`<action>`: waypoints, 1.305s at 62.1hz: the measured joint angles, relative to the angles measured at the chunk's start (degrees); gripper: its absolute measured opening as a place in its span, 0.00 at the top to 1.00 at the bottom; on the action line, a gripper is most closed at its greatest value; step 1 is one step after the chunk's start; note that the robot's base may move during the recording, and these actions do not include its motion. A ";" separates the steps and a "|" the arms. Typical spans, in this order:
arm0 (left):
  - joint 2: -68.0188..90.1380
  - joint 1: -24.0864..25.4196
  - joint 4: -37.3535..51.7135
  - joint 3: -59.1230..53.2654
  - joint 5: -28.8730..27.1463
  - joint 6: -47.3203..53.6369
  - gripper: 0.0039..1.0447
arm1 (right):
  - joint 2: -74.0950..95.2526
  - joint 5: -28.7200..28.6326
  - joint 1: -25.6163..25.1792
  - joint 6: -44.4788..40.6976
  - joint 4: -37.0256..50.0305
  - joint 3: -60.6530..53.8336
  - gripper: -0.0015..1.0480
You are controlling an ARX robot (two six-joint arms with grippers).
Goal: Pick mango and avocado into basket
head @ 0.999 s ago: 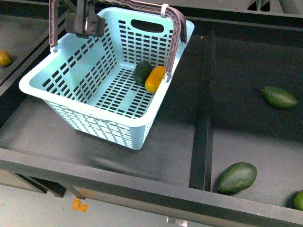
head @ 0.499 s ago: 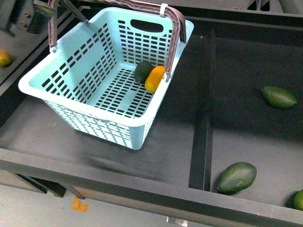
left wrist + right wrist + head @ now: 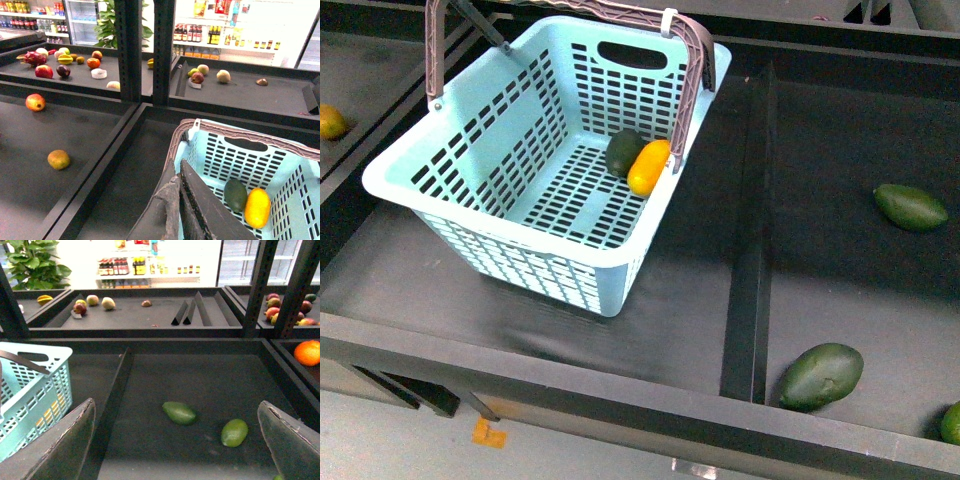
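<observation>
My left gripper [image 3: 175, 210] is pressed shut and empty just outside the light turquoise plastic basket [image 3: 440, 165], where the yellow-orange mango [image 3: 648, 167] touches the dark green avocado [image 3: 623, 152], and my right gripper [image 3: 177, 440] is wide apart, far off.

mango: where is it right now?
In the front view the mango lies inside the basket, on its floor near the far right corner, touching the avocado on its left and just below the handle's right end.
</observation>
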 joint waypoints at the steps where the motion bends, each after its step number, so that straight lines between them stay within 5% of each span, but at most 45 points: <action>1: -0.81 0.24 -0.04 -0.63 0.15 0.04 0.98 | 0.00 0.00 0.00 0.02 0.00 0.00 0.08; 23: -17.99 7.67 -5.40 -12.94 7.10 0.50 0.98 | -0.02 0.00 0.00 0.00 0.00 0.00 0.08; 55: -50.62 7.78 -33.73 -15.76 7.56 0.63 0.98 | -0.02 -0.02 0.00 0.00 0.00 0.00 0.08; 81: -62.16 7.78 -44.98 -15.76 7.56 0.63 0.98 | -0.02 -0.02 0.00 0.00 0.00 0.00 0.08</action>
